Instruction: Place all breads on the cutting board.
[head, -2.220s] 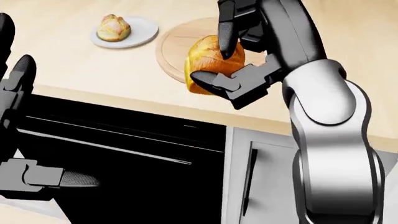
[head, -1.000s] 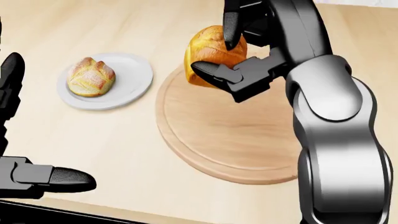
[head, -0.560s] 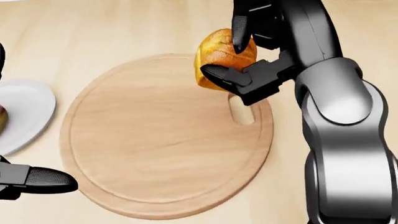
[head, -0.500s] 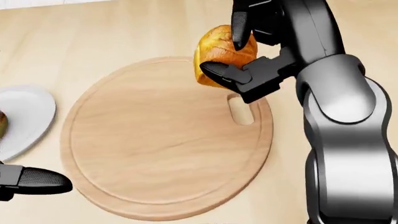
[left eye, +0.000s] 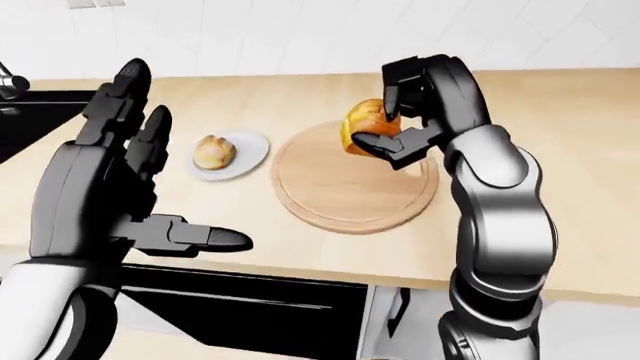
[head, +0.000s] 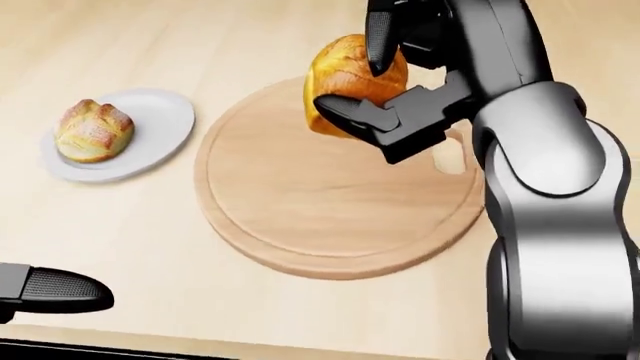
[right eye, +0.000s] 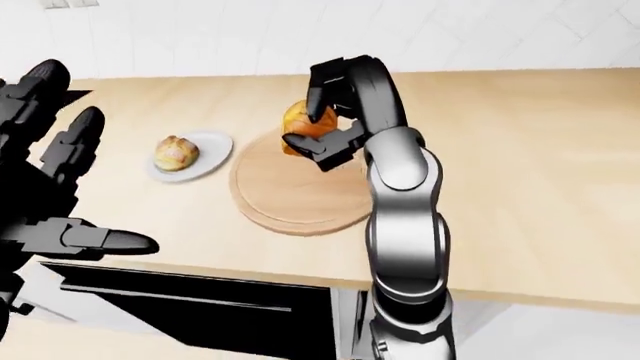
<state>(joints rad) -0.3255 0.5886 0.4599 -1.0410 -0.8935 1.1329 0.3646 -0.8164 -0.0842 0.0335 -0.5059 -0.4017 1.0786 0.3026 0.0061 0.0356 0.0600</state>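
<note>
Golden and crusty, the loaf (head: 352, 79) sits clenched in your right hand (head: 400, 90): one dark finger presses on its top, the thumb finger (head: 350, 112) hooks under its lower edge, and it hangs above the upper part of the cutting board (head: 300, 195) rather than resting on it. Nothing lies on the board yet, so by my reading none of the task is finished; this first bread is only a lowering and a letting-go away from counting.

Left of those fingers, well apart from them, the second bread, a pale dusted roll (head: 93, 130), sits on a white plate (head: 160, 120) just beside the board's left rim. That one remains to be fetched after this drop.

Your left hand (left eye: 120, 187) is empty, its fingers spread wide and the thumb pointing toward the board, over the near edge of the wooden surface (head: 150, 45).

The head view gives you the grasp up close and the handle slot (head: 447, 154) in the board, just right of the thumb, but shows only one left fingertip at its bottom-left corner. The left-eye view shows the whole left hand, the white wall behind the surface, and the dark oven front (left eye: 250, 307) below it. The right-eye view adds your right arm's full length down to the cabinet.
</note>
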